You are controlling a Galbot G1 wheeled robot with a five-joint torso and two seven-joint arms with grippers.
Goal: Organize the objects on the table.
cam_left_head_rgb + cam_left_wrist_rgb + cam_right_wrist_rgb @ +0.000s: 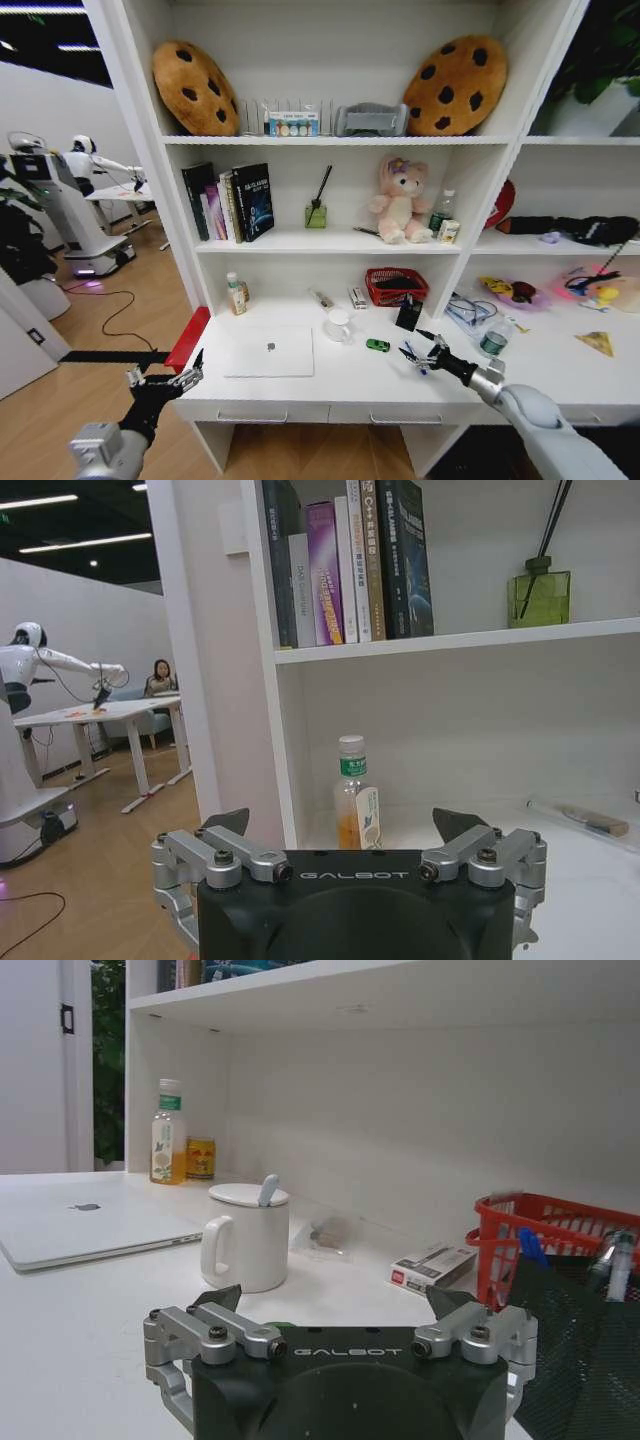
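Note:
The slim silver laptop [268,350] [90,1225] lies shut on the left part of the white table [330,385]. A tiny green toy car [377,345] sits right of it. Just right of the car, my right gripper [415,346] [335,1300] hovers low over the table, open and holding nothing. The black mesh pen holder [408,314] [585,1350] stands just behind it, with a blue pen [531,1247] sticking out. My left gripper [165,378] [345,825] hangs open off the table's front left corner, facing the shelf unit.
A white mug [338,324] [245,1240] with a lid stands between laptop and car. A red mesh basket [396,285] [520,1230] and a small box [432,1265] sit at the back. A drink bottle [236,295] [355,805] stands back left, a water bottle [493,340] to the right.

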